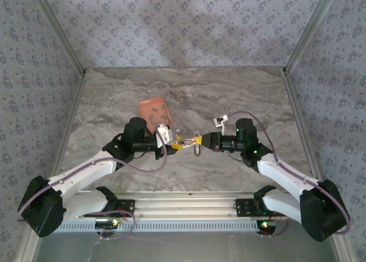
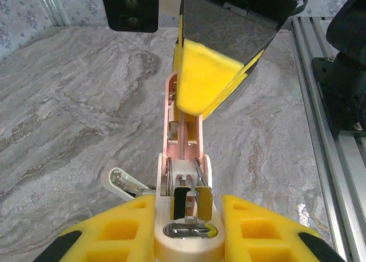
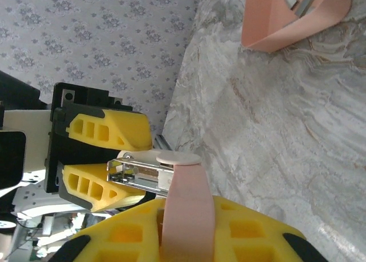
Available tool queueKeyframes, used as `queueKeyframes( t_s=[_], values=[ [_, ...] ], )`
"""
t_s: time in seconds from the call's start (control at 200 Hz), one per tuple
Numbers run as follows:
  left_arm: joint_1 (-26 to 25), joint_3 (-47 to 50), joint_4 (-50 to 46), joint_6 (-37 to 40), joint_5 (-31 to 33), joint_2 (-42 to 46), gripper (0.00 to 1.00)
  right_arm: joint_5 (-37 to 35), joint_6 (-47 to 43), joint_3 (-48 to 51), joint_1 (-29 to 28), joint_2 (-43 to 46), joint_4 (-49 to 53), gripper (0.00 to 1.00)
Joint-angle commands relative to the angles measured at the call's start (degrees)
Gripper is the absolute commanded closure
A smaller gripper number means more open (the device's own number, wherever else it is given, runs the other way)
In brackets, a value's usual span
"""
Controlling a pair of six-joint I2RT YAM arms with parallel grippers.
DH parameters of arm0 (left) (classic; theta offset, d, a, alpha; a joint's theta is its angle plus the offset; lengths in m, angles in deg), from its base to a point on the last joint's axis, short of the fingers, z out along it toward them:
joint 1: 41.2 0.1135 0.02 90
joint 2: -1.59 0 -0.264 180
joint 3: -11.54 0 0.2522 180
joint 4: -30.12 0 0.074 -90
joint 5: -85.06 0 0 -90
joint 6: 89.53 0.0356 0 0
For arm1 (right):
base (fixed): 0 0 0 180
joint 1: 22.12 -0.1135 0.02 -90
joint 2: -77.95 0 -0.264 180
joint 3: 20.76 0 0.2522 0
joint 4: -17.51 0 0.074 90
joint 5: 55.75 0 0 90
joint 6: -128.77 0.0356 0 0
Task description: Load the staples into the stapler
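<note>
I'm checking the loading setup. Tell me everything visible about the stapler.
The stapler is small, pale pink plastic with silver metal parts. It is hinged open, channel exposed, a thin spring rod inside. The left gripper clamps one end, the right gripper the other; it spans between them over the marble-look table.

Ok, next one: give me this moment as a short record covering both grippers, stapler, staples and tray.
left gripper: shut on the stapler, at its metal lower half
right gripper: shut on the stapler's pink upper half
stapler: held between the two grippers, hinged open, spring channel exposed
staples: lying in the tray, apart from the stapler
tray: salmon-orange, on the table beyond the left arm
task state: loading not yet done
</note>
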Motion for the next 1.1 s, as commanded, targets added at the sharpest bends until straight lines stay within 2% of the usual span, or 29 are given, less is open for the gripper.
queueKeyframes(
  t_s=[0.0, 0.05, 0.1, 0.22, 0.265, 0.345, 0.435, 0.545, 0.62, 0.715, 0.95, 1.099],
  values=[
    [0.3, 1.2, 1.5, 0.5, 0.9, 1.7, 0.85, -0.3, -5.1, -3.1, 1.0, 2.1, 6.0, 0.84],
    [0.3, 1.4, 1.5, 0.4, 1.1, 2.0, 0.83, -0.3, -7.6, -4.1, 1.5, 2.5, 8.9, 0.85],
    [0.3, 1.7, 1.7, 0.1, 1.6, 2.3, 0.76, -0.5, -11.3, -5.1, 2.1, 2.7, 12.3, 0.87],
    [0.3, 3.1, 3.1, -1.4, 3.5, 3.6, 0.42, -0.7, -23.7, -9.0, 4.4, 2.9, 23.4, 0.89],
    [0.3, 3.9, 4.0, -2.6, 4.5, 4.3, 0.35, -0.7, -30.0, -11.6, 5.5, 2.6, 28.4, 0.90],
    [0.3, 5.4, 6.1, -5.3, 7.7, 5.4, 0.28, -2.7, -41.2, -16.5, 7.8, 1.6, 36.7, 0.91],
    [0.3, 6.6, 7.5, -11.5, 16.5, 5.9, 0.21, -4.6, -52.2, -21.4, 9.0, -0.6, 43.5, 0.92],
    [0.3, 7.4, 6.3, -15.4, 22.4, 5.9, 0.17, -3.6, -65.5, -26.8, 9.8, -4.7, 50.9, 0.92],
    [0.3, 8.2, 6.9, -17.2, 23.9, 5.6, 0.02, -1.5, -74.7, -30.9, 10.5, -8.0, 57.7, 0.93],
    [0.3, 8.4, 6.4, -18.4, 25.8, 5.7, 0.02, -3.4, -85.7, -36.4, 10.8, -12.4, 66.1, 0.98],
    [0.3, 9.3, 5.1, -19.2, 31.1, 4.5, 0.02, -10.5, -101.8, -48.2, 9.9, -23.4, 82.4, 0.98],
    [0.3, 9.4, 5.2, -19.6, 30.4, 3.4, 0.02, -16.6, -105.8, -50.5, 7.8, -28.7, 85.4, 0.98]
  ],
)
